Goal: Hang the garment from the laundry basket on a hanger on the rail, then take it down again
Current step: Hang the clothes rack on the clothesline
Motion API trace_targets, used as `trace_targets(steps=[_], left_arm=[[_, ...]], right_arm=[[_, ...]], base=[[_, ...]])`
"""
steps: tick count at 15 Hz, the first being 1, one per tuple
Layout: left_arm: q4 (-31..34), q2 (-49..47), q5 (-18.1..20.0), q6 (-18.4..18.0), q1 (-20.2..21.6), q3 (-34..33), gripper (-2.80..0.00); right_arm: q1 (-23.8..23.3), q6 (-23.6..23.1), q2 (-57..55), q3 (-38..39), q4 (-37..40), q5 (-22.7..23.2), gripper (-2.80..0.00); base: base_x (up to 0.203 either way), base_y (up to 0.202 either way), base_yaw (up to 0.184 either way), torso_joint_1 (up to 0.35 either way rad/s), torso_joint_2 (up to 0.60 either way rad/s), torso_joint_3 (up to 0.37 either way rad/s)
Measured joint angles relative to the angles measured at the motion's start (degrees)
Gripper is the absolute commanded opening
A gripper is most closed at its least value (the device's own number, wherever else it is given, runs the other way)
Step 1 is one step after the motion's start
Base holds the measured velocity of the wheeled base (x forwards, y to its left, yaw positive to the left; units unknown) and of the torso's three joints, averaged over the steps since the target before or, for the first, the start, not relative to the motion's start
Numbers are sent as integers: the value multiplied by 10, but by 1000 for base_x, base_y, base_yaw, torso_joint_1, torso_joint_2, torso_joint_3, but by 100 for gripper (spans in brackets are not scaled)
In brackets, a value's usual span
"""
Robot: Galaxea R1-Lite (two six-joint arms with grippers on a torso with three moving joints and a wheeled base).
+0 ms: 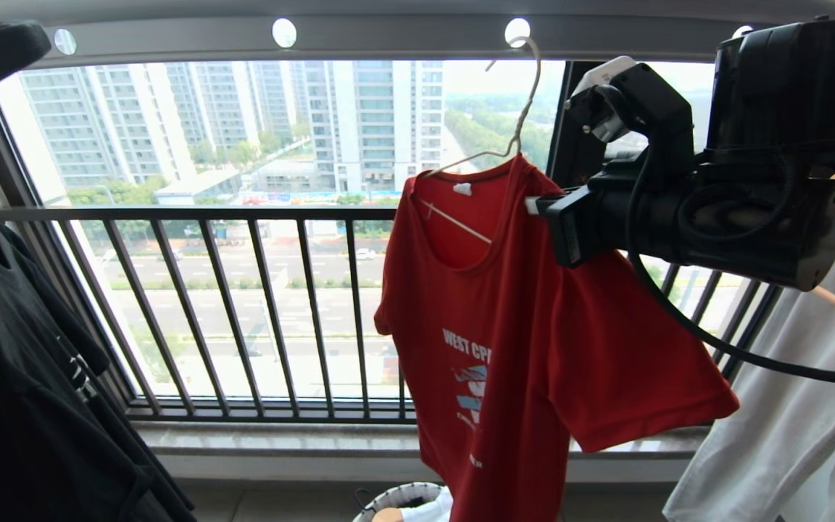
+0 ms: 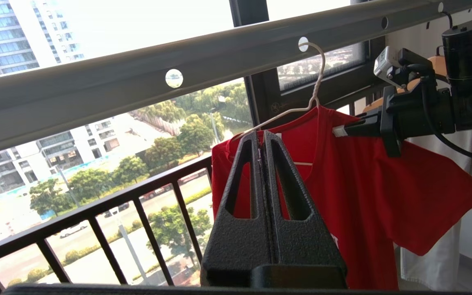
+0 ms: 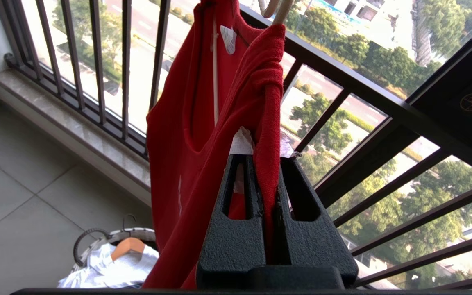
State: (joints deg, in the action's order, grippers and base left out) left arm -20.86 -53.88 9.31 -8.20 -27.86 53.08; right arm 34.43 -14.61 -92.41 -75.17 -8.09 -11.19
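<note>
The red short-sleeved T-shirt point(image 1: 533, 341) hangs on the thin cream wire hanger point(image 1: 515, 119), hooked in the long grey holed rail point(image 1: 403, 36). At its three o'clock shoulder the right gripper point(image 3: 266, 180) has its jaws pinching cloth. The left gripper point(image 2: 264, 141) is empty, jaws pressed together. I think lifting gently, without tugging sideways, works best.

Daylight floods in through the window point(image 1: 243, 217) ahead of me, so everything in front of it is backlit, and the sky in my left wrist view is blown out to plain white. The black T-shirt point(image 1: 26, 384) on my left sinks into near-featureless shadow. The rail point(image 1: 388, 36) bows slightly toward the head view's edges, and focus looks sharp throughout.
</note>
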Motion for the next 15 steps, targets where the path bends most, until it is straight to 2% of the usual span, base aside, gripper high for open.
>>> trace_targets(steps=[3, 4, 11, 15], left_arm=[[1, -1, 0, 0, 0, -1, -280], [1, -1, 0, 0, 0, -1, -280], [3, -21, 18, -1, -3, -5, -280], [3, -27, 19, -1, -4, -8, -280]], right_arm=[[5, -13, 3, -7, 0, -15, -280], [5, -13, 3, -8, 0, -15, 0], [10, -10, 17, -2, 6, -9, 0], [10, -9, 14, -24, 3, 19, 0]], base=[[0, 0, 0, 0, 0, 0], [0, 0, 0, 0, 0, 0], [0, 0, 0, 0, 0, 0], [0, 0, 0, 0, 0, 0]])
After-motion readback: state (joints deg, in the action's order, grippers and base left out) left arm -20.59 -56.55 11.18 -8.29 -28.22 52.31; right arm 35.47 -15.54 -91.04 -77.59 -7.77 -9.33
